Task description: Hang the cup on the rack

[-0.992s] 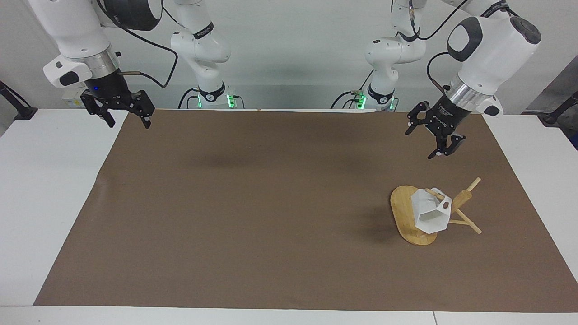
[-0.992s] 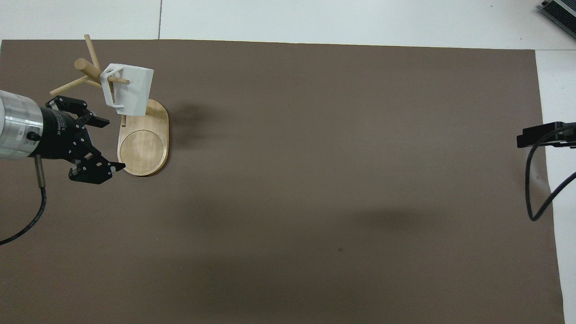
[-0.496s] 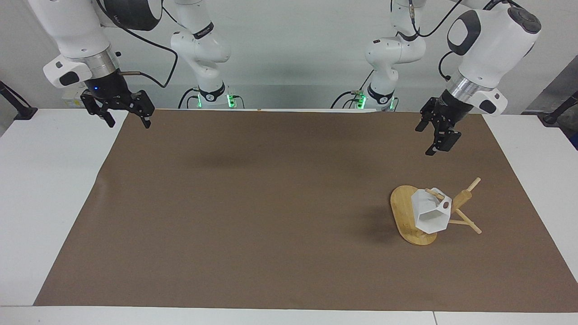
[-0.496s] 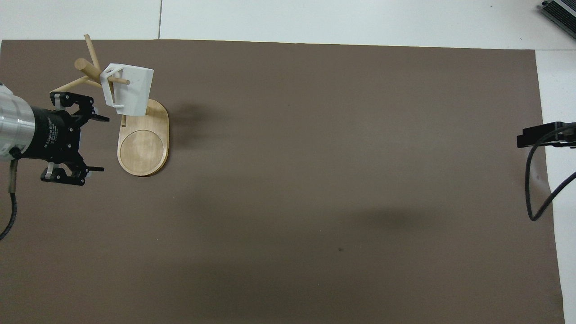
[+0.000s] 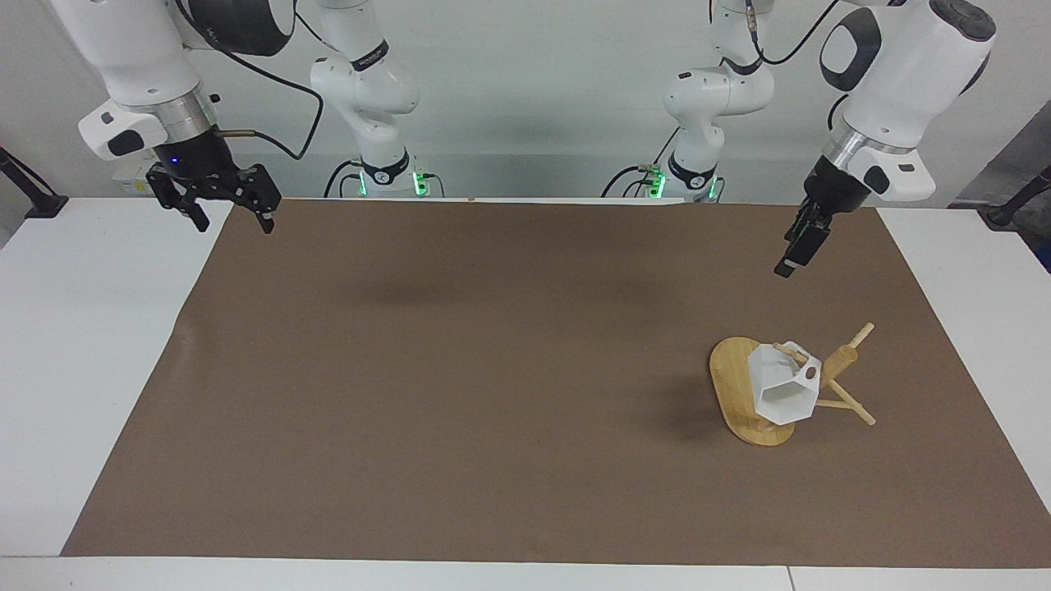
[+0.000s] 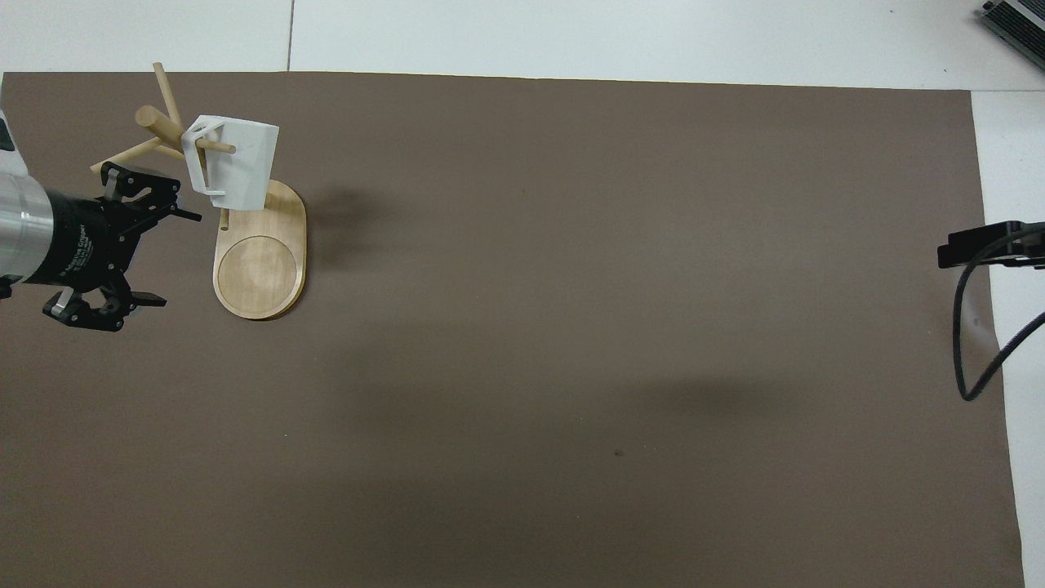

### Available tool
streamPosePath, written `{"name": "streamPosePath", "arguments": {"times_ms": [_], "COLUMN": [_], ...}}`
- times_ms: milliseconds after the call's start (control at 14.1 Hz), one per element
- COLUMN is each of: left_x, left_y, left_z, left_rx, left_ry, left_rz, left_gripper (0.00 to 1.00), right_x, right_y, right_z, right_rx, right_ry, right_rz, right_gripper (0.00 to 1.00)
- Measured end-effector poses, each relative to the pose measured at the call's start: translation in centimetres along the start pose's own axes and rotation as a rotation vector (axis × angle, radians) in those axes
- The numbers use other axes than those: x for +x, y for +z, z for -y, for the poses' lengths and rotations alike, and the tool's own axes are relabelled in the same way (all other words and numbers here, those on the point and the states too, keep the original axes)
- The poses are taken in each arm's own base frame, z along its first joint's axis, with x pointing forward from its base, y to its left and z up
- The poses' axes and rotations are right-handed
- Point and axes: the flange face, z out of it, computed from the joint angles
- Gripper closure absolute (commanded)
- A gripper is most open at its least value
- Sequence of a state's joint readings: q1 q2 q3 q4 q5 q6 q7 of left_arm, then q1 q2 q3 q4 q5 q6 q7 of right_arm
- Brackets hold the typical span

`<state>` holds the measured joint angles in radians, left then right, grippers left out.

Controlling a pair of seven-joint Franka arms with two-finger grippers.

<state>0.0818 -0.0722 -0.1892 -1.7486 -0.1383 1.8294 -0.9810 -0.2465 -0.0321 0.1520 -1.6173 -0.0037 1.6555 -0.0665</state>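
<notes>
Mat [image 5: 460,394] surrounds rack [image 5: 751,402] bearing cup [image 5: 782,386].

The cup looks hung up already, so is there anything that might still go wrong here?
Perhaps two things. The cup hangs by its handle hole on one thin peg of the rack, so a small knock might slide it off. The left hand, open and empty, is in the air beside the rack; if it swings toward the pegs it may bump the cup or tip the rack. The right hand, open, waits over the mat's edge at its own end and poses little risk.
</notes>
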Motion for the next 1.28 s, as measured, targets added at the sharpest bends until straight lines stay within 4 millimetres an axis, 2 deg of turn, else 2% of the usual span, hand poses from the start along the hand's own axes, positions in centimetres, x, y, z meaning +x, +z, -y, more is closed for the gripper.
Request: {"name": "streamPosePath", "arguments": {"times_ms": [142, 354, 567, 850, 1134, 1276], "left_x": [0.4, 0.5, 0.2, 1.0, 1.9, 1.8], "left_y": [-1.0, -1.4, -1.8, -3.8, -4.7, -4.8], "left_z": [-0.4, -0.5, 0.0, 0.9, 1.3, 0.8], "left_rx": [-0.006, 0.004, 0.073, 0.095, 0.114, 0.128], "left_ry": [0.137, 0.39, 0.653, 0.908, 1.025, 1.056], "left_rz": [-0.028, -0.041, -0.03, 0.004, 0.06, 0.091], "left_gripper": [0.0, 0.0, 0.0, 0.0, 0.0, 0.0], "right_x": [0.0, 0.0, 0.0, 0.0, 0.0, 0.0], "right_y": [0.0, 0.0, 0.0, 0.0, 0.0, 0.0], "right_z": [0.0, 0.0, 0.0, 0.0, 0.0, 0.0], "right_rx": [0.0, 0.0, 0.0, 0.0, 0.0, 0.0], "right_ry": [0.0, 0.0, 0.0, 0.0, 0.0, 0.0], "right_rz": [0.0, 0.0, 0.0, 0.0, 0.0, 0.0], "right_gripper": [0.0, 0.0, 0.0, 0.0, 0.0, 0.0]}}
